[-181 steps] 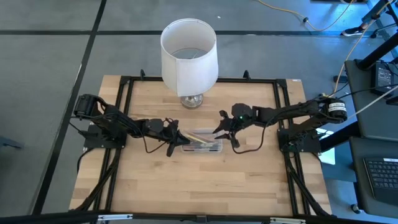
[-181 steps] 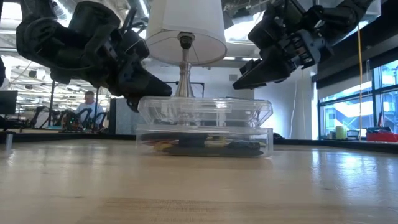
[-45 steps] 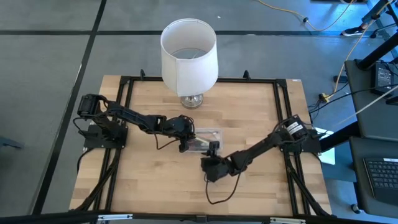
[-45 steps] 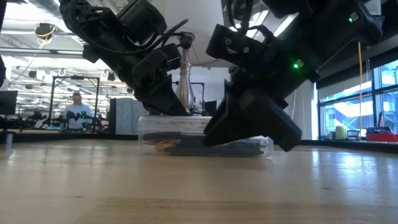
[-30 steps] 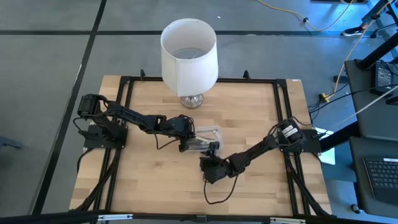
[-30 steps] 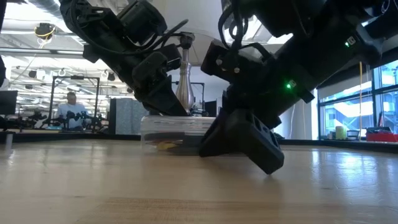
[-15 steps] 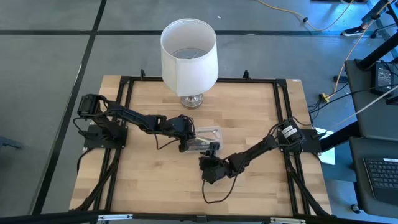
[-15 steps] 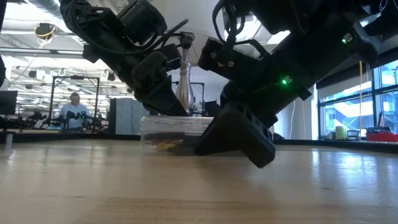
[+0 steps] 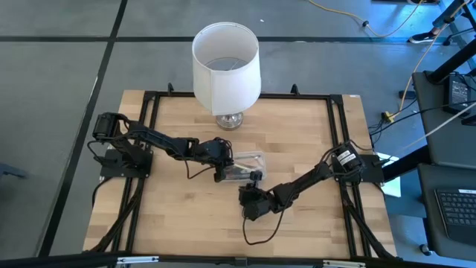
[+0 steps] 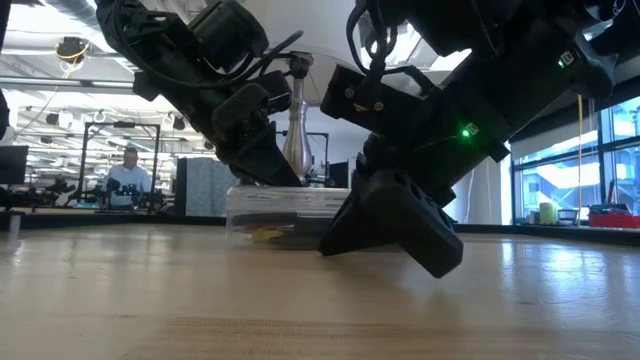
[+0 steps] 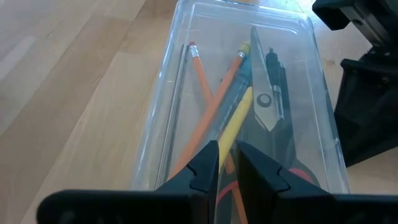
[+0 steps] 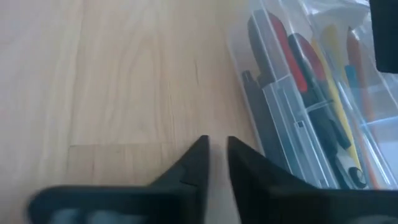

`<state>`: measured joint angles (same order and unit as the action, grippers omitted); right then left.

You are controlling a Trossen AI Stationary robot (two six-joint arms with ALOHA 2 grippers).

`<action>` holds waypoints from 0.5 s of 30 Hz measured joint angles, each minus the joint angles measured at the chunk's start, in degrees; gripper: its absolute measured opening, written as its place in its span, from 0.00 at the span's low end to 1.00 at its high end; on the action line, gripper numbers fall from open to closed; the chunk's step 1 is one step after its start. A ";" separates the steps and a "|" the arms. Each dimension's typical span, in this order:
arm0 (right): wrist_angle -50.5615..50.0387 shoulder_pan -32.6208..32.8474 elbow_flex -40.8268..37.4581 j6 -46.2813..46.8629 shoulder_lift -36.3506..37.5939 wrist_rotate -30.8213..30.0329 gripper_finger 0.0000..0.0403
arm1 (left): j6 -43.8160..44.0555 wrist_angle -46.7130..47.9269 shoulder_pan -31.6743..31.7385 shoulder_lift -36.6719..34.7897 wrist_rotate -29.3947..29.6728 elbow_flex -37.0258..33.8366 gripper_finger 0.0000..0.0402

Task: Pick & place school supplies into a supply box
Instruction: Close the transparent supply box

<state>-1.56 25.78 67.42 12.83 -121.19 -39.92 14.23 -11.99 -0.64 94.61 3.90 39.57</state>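
The supply box (image 9: 245,170) is a clear closed case lying flat on the table's middle. Through its lid (image 11: 249,81) show orange and yellow pencils, a blue pen, a dark pen and scissors (image 11: 264,93) with red-black handles (image 12: 292,56). My left gripper (image 9: 223,169) (image 11: 227,158) is slightly open and stands on the box's left end. My right gripper (image 9: 243,193) (image 12: 215,149) is slightly open and low over the table, just off the box's near long side (image 12: 273,124). It points toward the table's left. In the low view my right gripper (image 10: 420,240) hides the box's right half. My left gripper presses its slightly open fingertips (image 10: 268,170) down on the lid near the box's left end (image 11: 205,134). It slants down from the table's left and points along the box. The box stays flat on the table. My right gripper: I cannot tell whether it touches the table or the box.
A white-shaded lamp (image 9: 226,63) stands on a silver metal base (image 9: 229,119) near the far edge, behind the box. A black frame (image 9: 149,149) runs around the tabletop. Bare wood (image 9: 193,216) lies on the near side. A person (image 10: 128,170) shows far off in the room.
My right gripper has moved down and across to low beside the box's near side. The box has kept still, and my left gripper has come down onto it.
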 joint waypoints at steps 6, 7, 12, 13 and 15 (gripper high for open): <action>-0.18 0.00 0.00 -4.18 0.00 0.57 0.03 | 0.01 0.00 0.00 0.00 0.00 0.00 0.12; -0.30 0.06 0.00 -4.08 0.00 0.56 0.03 | 0.01 0.00 0.00 0.00 0.00 0.00 0.12; -1.61 1.62 0.40 -2.85 0.00 -2.03 0.02 | 0.01 0.00 0.00 0.00 0.00 -0.02 0.12; -2.58 2.01 0.91 -2.86 0.00 -3.13 0.02 | 0.01 0.00 0.00 0.00 -0.02 0.00 0.12; -4.71 2.91 2.56 -3.17 0.00 -5.38 0.01 | 0.01 0.00 0.00 0.00 -0.01 -0.01 0.11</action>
<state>-6.27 28.69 69.98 9.66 -121.19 -45.30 14.24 -11.99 -0.64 94.61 3.89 39.56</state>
